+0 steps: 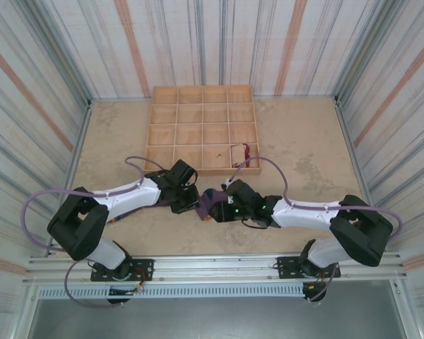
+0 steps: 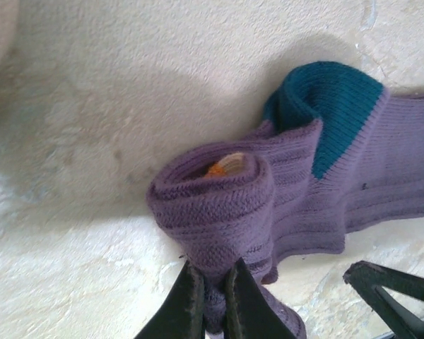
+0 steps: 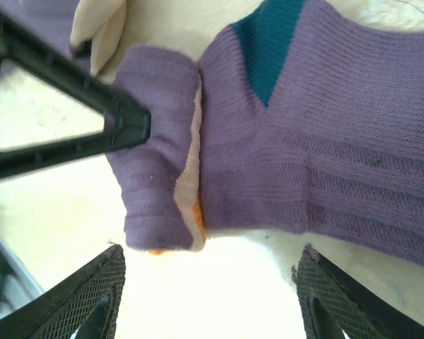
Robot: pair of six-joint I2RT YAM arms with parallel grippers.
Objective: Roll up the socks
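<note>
Seeming soft and springy, the purple sock (image 2: 381, 162) needs pinching at its roll (image 2: 212, 205): left gripper (image 2: 213, 275) clamps there, right gripper (image 3: 208, 268) gapes alongside.

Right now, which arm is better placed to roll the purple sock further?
Left. The left gripper is shut on the rolled end of the purple sock, so it can probably turn the roll onward. The right gripper is open beside the sock, gripping nothing.

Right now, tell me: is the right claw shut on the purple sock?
No, the right claw stands wide open, with the purple sock lying just beyond it.
</note>
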